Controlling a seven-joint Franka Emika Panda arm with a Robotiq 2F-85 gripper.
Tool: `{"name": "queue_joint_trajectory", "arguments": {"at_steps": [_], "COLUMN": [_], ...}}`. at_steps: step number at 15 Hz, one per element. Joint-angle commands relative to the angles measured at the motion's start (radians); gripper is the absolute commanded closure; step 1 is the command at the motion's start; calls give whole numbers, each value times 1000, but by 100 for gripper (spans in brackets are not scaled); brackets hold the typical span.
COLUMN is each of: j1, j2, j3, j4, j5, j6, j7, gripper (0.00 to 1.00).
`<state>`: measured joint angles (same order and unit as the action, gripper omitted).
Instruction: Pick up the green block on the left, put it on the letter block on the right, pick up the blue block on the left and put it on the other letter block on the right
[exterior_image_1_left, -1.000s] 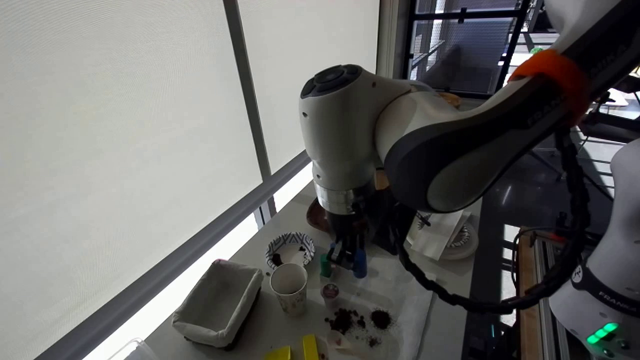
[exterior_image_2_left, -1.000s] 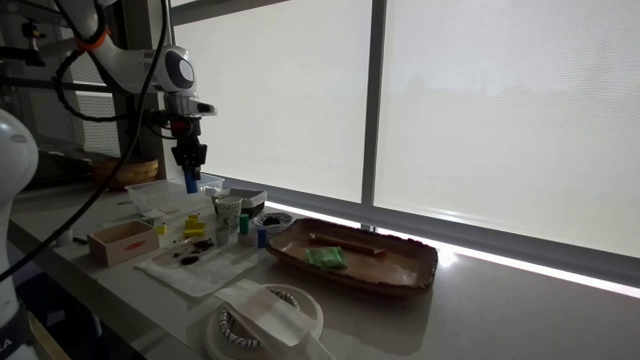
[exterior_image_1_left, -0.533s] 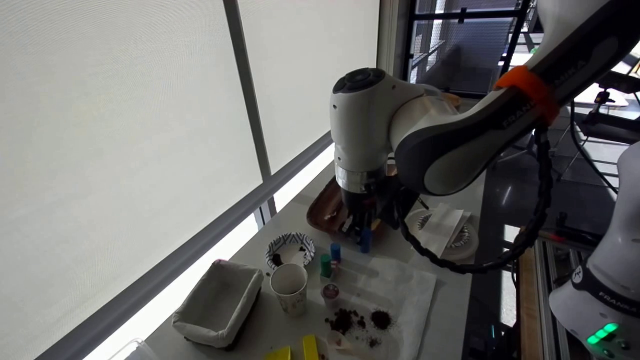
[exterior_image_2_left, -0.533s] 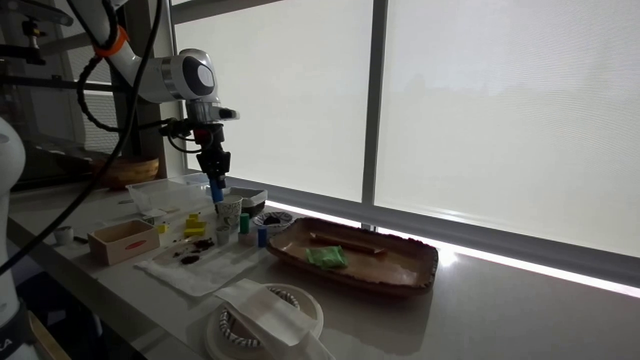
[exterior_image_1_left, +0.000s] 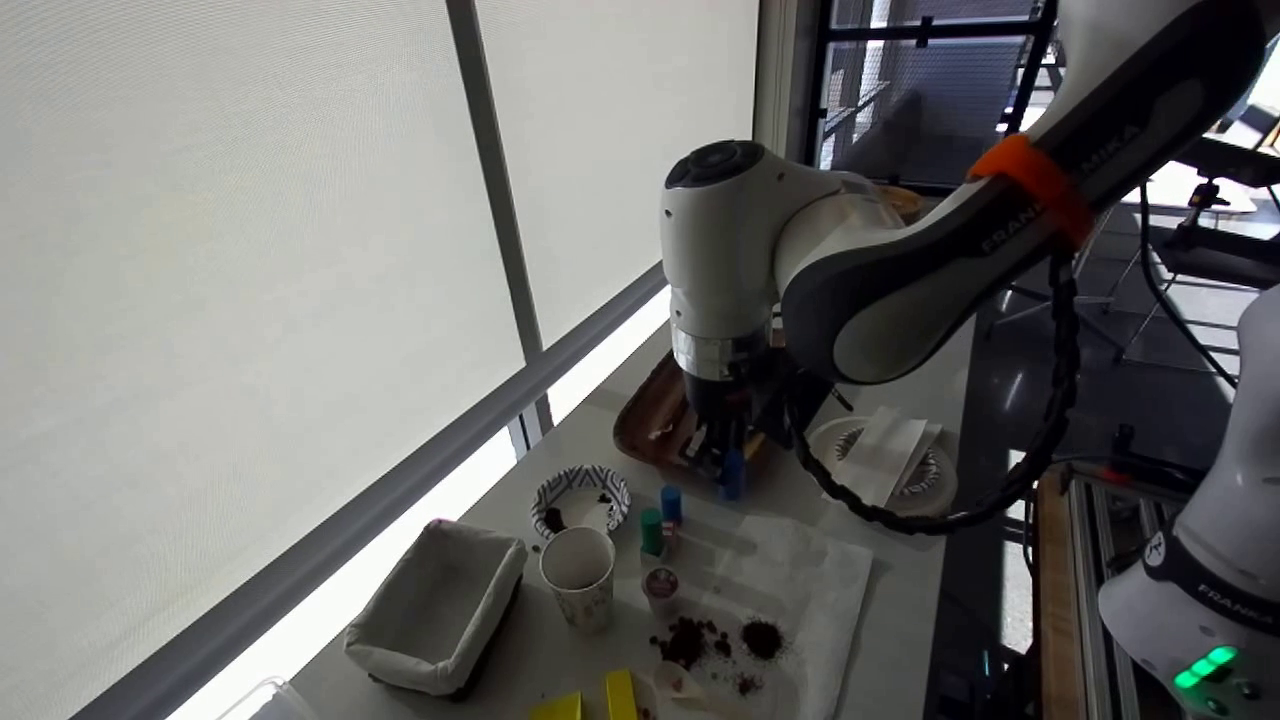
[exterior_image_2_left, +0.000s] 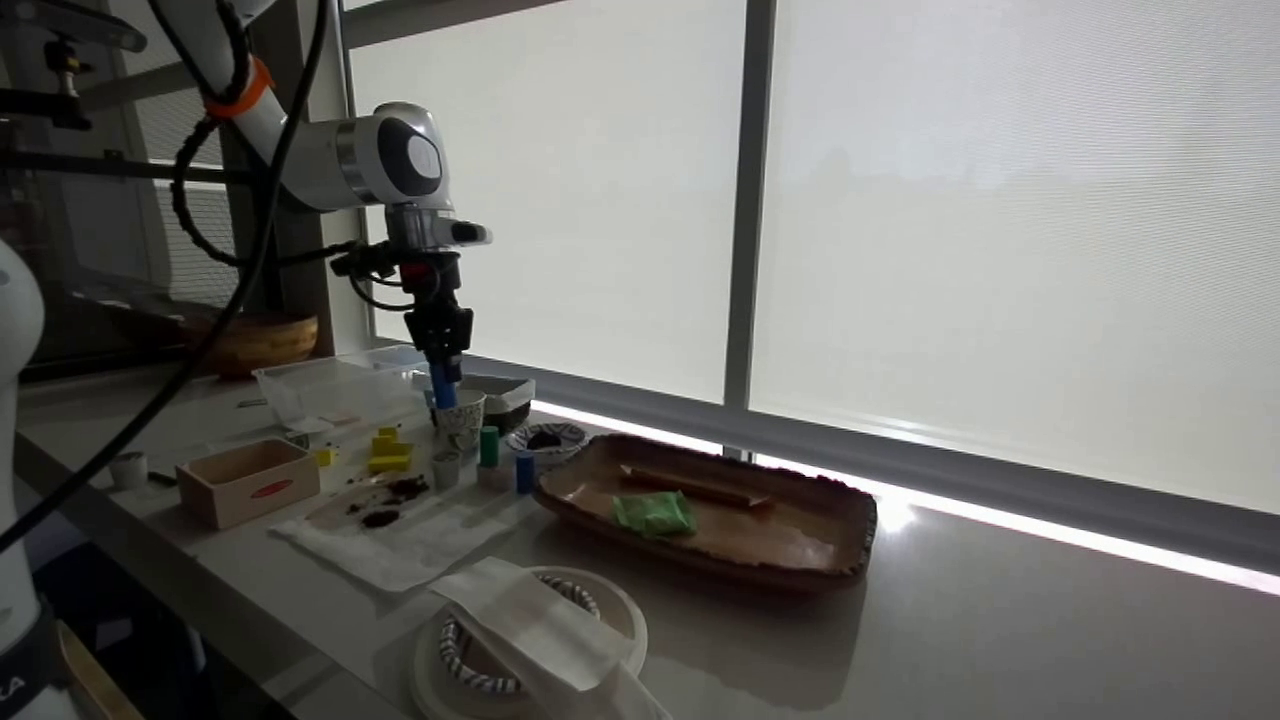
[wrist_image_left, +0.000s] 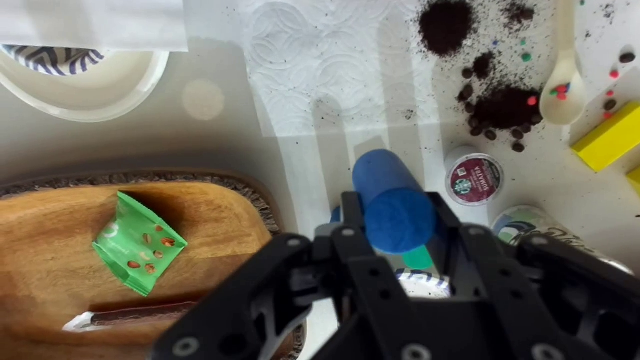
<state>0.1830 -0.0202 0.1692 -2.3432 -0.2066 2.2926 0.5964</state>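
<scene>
I have the gripper (exterior_image_2_left: 446, 370) closed on a blue block (wrist_image_left: 395, 210), squeezing it from both sides, and I'm holding it nearly upright, clear of the worktop (exterior_image_2_left: 1000, 620). In the wrist view its round end faces me. In an exterior view it shows in front of the paper cup (exterior_image_2_left: 463, 430), covering a little of the rim.

The green block (exterior_image_2_left: 489, 447) stands upright, lower than the one I'm gripping. In an exterior view I see a pale block (exterior_image_2_left: 495, 479) directly under it, but I can't tell whether the green one rests on top or stands behind. A second blue block (exterior_image_1_left: 671, 505) stands upright just beside the green one in both exterior views; what it rests on I can't make out, and in the wrist view only a sliver of it shows past the gripper.

Near that pair I've got a pod (wrist_image_left: 475, 179) with a printed lid and a patterned bowl (exterior_image_1_left: 583, 512). The oval wooden tray (exterior_image_2_left: 790, 545) lies near the second blue block, with a green packet (wrist_image_left: 142, 245) in it. A white paper towel (wrist_image_left: 325, 65) is spread on the worktop, dark powder (wrist_image_left: 502, 107) scattered at one end; by the powder lies a spoon (wrist_image_left: 566, 55) holding coloured bits (wrist_image_left: 562, 89), and near it a yellow block (wrist_image_left: 607, 137)
</scene>
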Motion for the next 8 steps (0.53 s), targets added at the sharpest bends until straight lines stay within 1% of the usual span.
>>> {"name": "queue_joint_trajectory", "arguments": {"at_steps": [1, 4, 8], "j1": [-30, -35, -27], "j2": [79, 143, 197], "j3": [-23, -34, -39], "j4": [39, 82, 115], "j5": [29, 54, 86], "j6": [45, 62, 61], "j7": [-100, -182, -220], "gripper": [92, 92, 92]}}
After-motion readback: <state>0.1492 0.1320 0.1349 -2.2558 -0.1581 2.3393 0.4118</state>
